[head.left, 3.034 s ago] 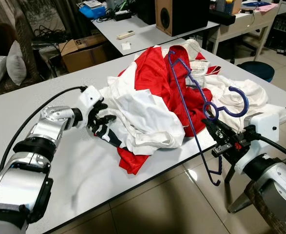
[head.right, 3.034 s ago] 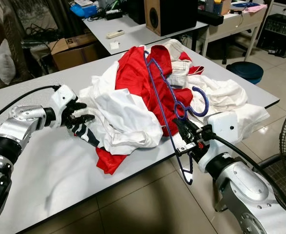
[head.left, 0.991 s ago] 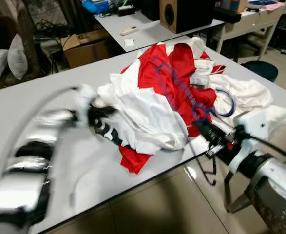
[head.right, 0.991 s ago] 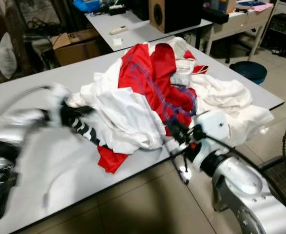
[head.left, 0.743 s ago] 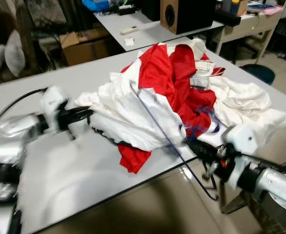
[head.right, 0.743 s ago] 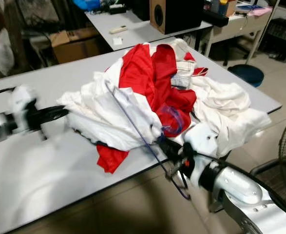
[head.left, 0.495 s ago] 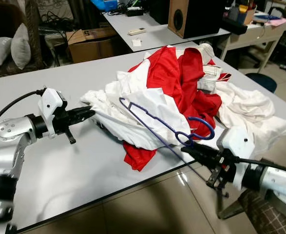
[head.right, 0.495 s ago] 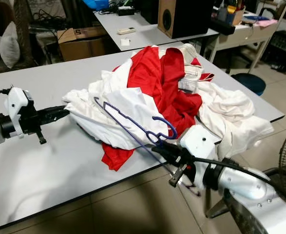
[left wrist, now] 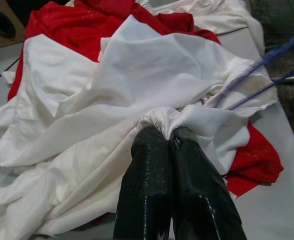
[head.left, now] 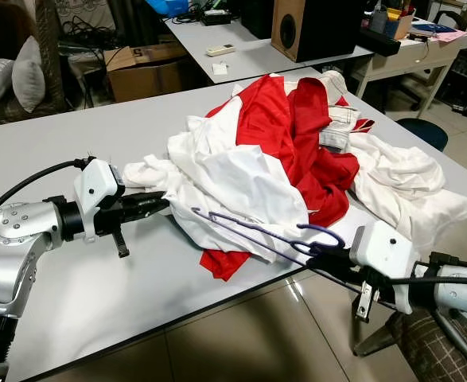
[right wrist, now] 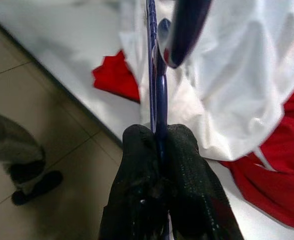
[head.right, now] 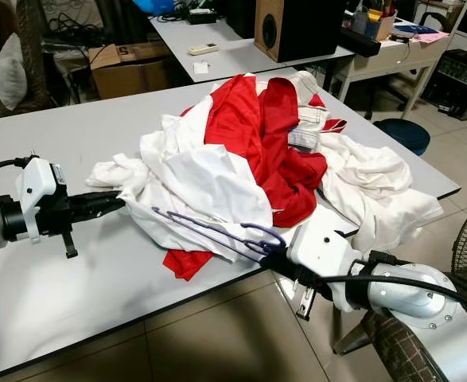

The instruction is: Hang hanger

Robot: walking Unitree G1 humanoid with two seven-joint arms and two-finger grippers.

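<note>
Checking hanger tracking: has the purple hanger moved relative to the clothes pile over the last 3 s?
Yes. The purple hanger, held by the right gripper, has swung off the red garment to lie low across the white shirt's front edge.

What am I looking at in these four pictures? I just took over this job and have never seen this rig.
It is a humanoid robot with two silver arms, each ending in two black fingers. Two pictures come from its head, looking down at a grey table; the other two come from cameras on its wrists. On the table lies a heap of white and red clothes. The left gripper is shut on a fold of the white garment. The right gripper, at the table's near edge, is shut on the purple hanger, which is held edge-on to the heap.
</note>
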